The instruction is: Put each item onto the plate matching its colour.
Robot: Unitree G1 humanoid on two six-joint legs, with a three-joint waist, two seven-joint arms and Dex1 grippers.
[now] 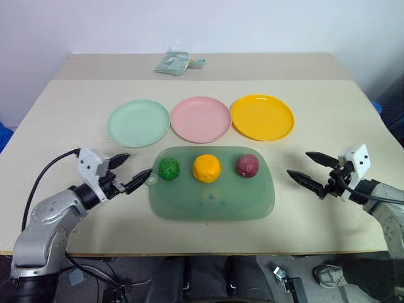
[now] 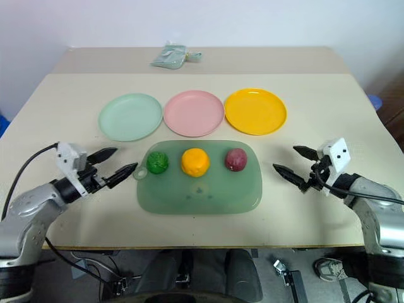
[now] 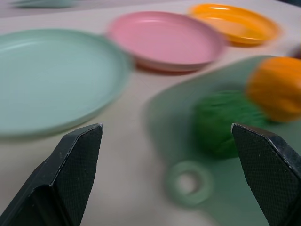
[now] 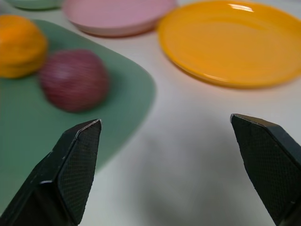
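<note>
Three balls (image 1: 207, 168) on green tray (image 1: 211, 202)

A pale beige surface (image 1: 328, 208) carries a row of three plates: mint green plate (image 1: 138, 122), pink plate (image 1: 201, 118), yellow plate (image 1: 262, 117). Just in front lies a translucent green tray (image 1: 211, 199). A small greenish packet (image 1: 177, 64) sits at the far edge.

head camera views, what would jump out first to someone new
Three plates in a row across the table: mint, pink and yellow. Just in front of them, a green tray holds three balls in a line: green, orange and red-purple. The left gripper and right gripper flank the tray, both open and empty.
</note>
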